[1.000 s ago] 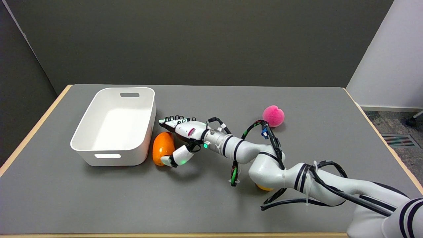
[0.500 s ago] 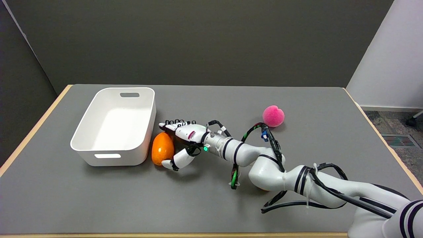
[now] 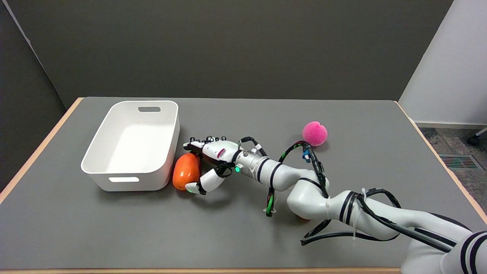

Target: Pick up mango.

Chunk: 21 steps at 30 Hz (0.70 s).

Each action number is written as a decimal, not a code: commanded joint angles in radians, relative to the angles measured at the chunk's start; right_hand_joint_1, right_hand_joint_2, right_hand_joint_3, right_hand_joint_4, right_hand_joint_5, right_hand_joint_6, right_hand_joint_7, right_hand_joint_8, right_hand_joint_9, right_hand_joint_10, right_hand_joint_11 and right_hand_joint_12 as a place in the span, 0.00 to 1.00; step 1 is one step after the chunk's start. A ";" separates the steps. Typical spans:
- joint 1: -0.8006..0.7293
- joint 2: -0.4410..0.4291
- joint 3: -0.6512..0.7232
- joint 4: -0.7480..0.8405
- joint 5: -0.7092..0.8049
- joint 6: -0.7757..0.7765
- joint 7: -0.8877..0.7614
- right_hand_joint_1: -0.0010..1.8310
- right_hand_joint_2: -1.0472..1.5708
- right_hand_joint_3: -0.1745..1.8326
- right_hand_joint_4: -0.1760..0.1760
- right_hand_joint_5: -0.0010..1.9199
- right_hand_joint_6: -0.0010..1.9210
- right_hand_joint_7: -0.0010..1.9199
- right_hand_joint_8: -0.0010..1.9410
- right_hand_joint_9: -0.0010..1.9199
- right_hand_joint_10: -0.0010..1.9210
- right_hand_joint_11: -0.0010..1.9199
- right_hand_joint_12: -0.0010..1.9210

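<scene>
Around mango, hand, fingers touching.

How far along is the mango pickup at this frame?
Done: the right hand has reached the mango, which lies on the table beside the white bin. In hand: fingers above and thumb below bracket it; a firm grip is unclear. Left: closing and lifting.

There is only one view, from a head camera above the near side of the tabletop. It looks down and across, at middle distance, toward the dark back wall.
</scene>
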 commanded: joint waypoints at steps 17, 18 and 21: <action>-0.064 0.070 0.426 0.103 -0.007 0.035 -0.196 0.41 0.68 0.56 0.24 0.08 0.21 0.27 0.43 0.17 0.43 0.04 0.58; -0.073 0.073 0.441 0.116 -0.004 0.045 -0.196 0.41 0.68 0.56 0.21 0.08 0.21 0.28 0.44 0.17 0.44 0.04 0.58; -0.093 0.076 0.469 0.160 0.000 0.076 -0.196 0.41 0.68 0.56 0.15 0.09 0.22 0.28 0.45 0.18 0.44 0.04 0.58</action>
